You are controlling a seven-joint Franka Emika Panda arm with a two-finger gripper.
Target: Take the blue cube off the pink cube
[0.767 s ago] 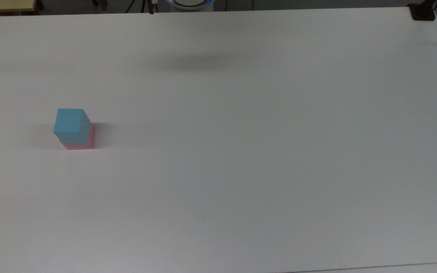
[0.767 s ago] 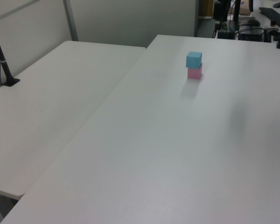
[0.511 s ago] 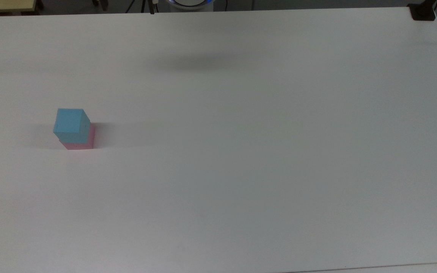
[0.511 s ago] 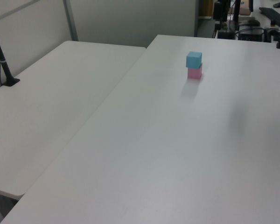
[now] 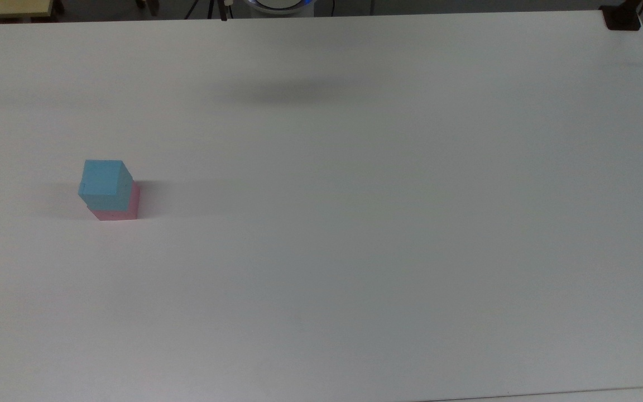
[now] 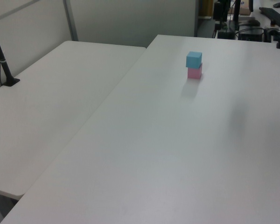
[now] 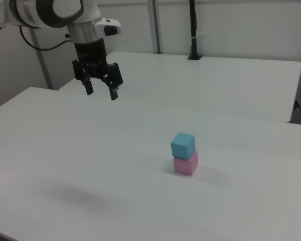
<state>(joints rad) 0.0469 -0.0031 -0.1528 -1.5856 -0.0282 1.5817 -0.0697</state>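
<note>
Hovering high with fingers apart, the gripper (image 7: 101,92) has yet to approach; the blue cube (image 7: 183,145) sits on the pink cube (image 7: 185,163), mid-worktop (image 7: 65,150). Next, I judge: travel over and descend.

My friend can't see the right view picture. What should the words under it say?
A blue cube sits on top of a pink cube on a white table. Up toward the right view's left, the robot arm's open claw hangs above the table, away from the cubes.
</note>
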